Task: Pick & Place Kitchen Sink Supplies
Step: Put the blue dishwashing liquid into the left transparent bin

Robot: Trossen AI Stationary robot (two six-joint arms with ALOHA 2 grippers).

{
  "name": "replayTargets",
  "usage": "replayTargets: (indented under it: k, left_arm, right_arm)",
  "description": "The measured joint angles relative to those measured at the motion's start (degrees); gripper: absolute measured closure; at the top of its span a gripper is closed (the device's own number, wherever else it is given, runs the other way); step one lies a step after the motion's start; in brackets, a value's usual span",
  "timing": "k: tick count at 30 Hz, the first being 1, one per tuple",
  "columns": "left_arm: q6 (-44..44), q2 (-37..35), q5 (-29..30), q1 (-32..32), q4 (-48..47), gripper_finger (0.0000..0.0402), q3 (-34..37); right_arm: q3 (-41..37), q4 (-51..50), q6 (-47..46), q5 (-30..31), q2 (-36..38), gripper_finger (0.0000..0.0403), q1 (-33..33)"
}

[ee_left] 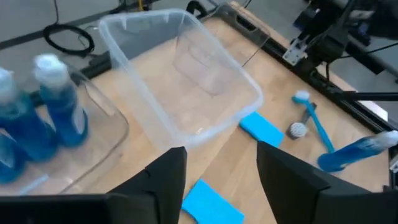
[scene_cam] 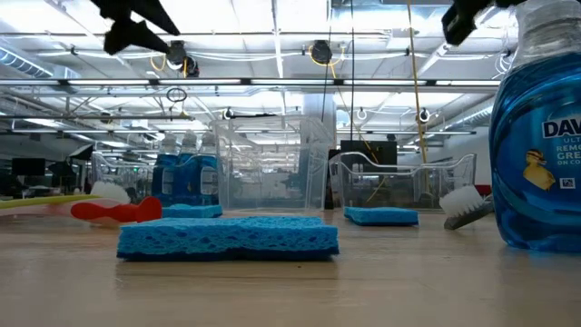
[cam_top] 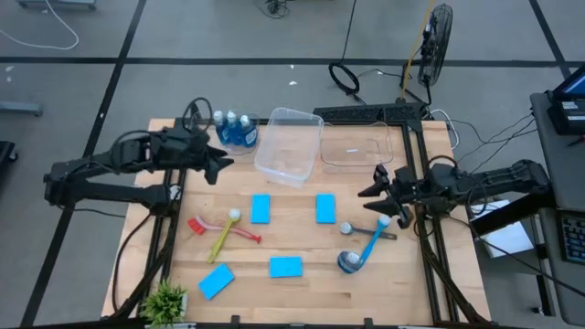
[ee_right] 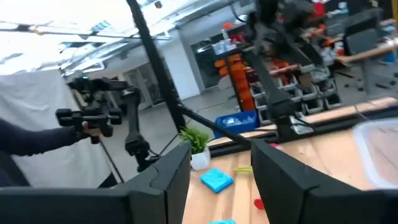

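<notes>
Open wood runs down the middle of the table [cam_top: 302,242], between two sponges [cam_top: 260,208] [cam_top: 326,208]. Behind them, two clear bins [cam_top: 289,146] [cam_top: 356,146] block the back edge. Brushes [cam_top: 224,230] crowd the left side; a blue brush [cam_top: 369,247] and soap bottle [cam_top: 349,262] clutter the right.

Left arm reaches in from the frame's left, its gripper [cam_top: 222,163] open at upper centre-left. Right arm enters from the right, gripper [cam_top: 375,189] open at centre-right.
</notes>
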State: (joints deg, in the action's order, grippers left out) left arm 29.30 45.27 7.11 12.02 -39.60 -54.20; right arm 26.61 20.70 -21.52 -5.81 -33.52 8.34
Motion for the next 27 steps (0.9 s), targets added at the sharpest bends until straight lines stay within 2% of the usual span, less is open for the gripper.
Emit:
replayTargets:
  k: [3,8,13,19,23,27]
  left_arm:
    - [0.92,-0.42,-0.05,-1.53,7.90,0.0233,4.53]
    - [2.02,-1.85,-0.04,-2.41,16.08,0.0265,9.50]
    - [2.77,-3.87,0.96,-2.41,15.90,0.0284,10.02]
    - [2.09,-7.10,4.44,-2.41,15.71,0.0281,10.02]
    - [1.83,-8.78,4.98,-2.41,15.68,0.0270,10.02]
    - [1.51,-9.50,4.96,-2.41,15.24,0.0259,10.02]
  right_arm:
    - [4.03,-4.80,2.97,2.09,-0.37,0.0248,3.13]
    - [13.94,-23.68,5.31,7.66,-2.56,0.0248,8.69]
    - [22.95,-40.67,4.30,10.27,-8.04,0.0248,13.55]
    - [31.59,-53.99,1.42,10.17,-16.43,0.0248,18.24]
    - [35.19,-60.62,0.98,10.19,-21.58,0.0248,20.54]
    - [36.79,-62.78,-0.15,10.14,-25.36,0.0248,21.61]
